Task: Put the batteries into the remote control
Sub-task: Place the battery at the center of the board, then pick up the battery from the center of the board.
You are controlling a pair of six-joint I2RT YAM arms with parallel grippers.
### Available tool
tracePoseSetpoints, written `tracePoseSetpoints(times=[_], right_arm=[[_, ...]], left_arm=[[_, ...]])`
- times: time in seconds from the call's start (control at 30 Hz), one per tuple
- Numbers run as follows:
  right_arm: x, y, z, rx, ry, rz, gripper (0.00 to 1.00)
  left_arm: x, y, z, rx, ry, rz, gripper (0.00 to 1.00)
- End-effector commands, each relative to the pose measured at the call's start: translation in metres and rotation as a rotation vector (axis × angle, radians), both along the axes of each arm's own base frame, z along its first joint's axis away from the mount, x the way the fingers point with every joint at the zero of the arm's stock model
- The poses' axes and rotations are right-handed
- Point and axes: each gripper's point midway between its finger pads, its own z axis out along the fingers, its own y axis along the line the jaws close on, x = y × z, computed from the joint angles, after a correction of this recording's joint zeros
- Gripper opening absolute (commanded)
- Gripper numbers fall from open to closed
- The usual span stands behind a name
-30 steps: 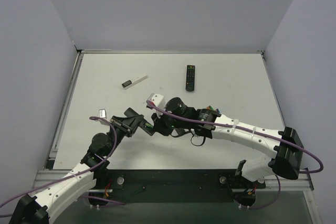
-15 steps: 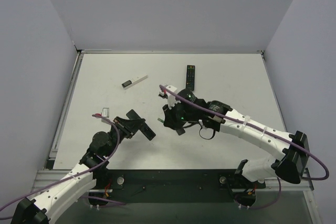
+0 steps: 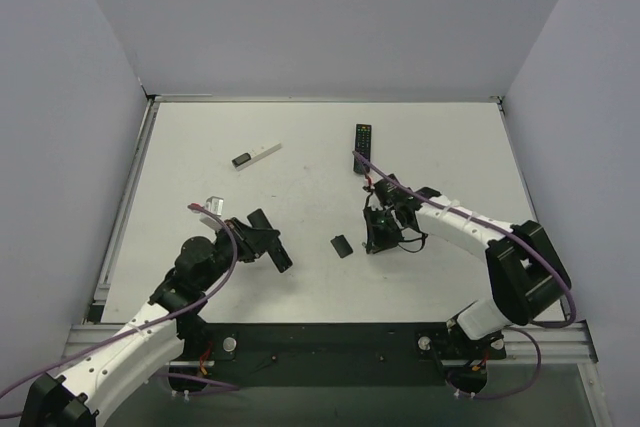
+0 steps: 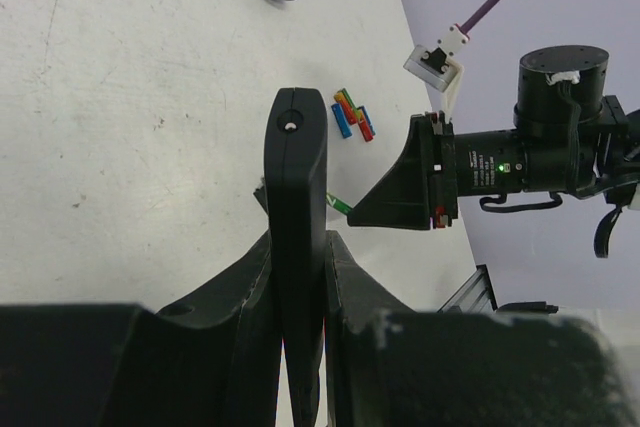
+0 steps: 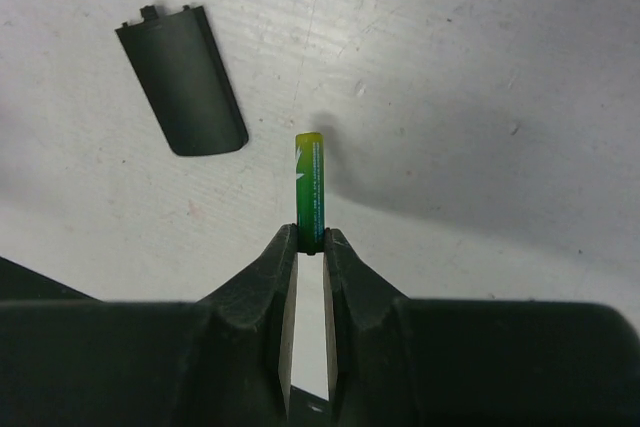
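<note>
My left gripper (image 3: 262,240) is shut on the slim matte-black remote control (image 3: 272,245), which it holds edge-on above the table; the wrist view shows it clamped between the jaws (image 4: 297,177). My right gripper (image 3: 376,239) is shut on a green battery (image 5: 310,190), pinched by its end at the fingertips and sticking out above the table. That battery also shows in the left wrist view (image 4: 340,204). The small black back cover (image 3: 341,246) lies flat on the table between the grippers (image 5: 182,79). Several loose coloured batteries (image 4: 352,115) lie in a pile beyond the remote.
A longer black remote with coloured buttons (image 3: 362,147) lies at the far middle of the table. A thin white stick with a dark end (image 3: 256,156) lies at the far left. Grey walls enclose the table on three sides.
My right arm has swung right and back, away from the left gripper, with the green battery in it. The back cover now shows on the table. My left gripper has shifted slightly with the remote.
</note>
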Motion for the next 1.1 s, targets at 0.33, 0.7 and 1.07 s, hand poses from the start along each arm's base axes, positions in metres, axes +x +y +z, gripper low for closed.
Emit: tracePoseSetpoints(times=[0.33,0.7,1.07], right_arm=[[-0.007,-0.021,-0.041,-0.142,0.155,0.007,0.16],[0.009,-0.026,-0.007,-0.183,0.035,-0.001,0.45],[0.107,-0.077,0.043,-0.260,-0.093,-0.098,0.33]], left_arm=[[-0.002,-0.002,0.019,-0.007,-0.061,-0.036,0.00],[-0.002,-0.003,0.019,-0.020,-0.055,-0.039,0.00],[-0.004,-0.005,0.021,-0.045,-0.051,-0.056,0.00]])
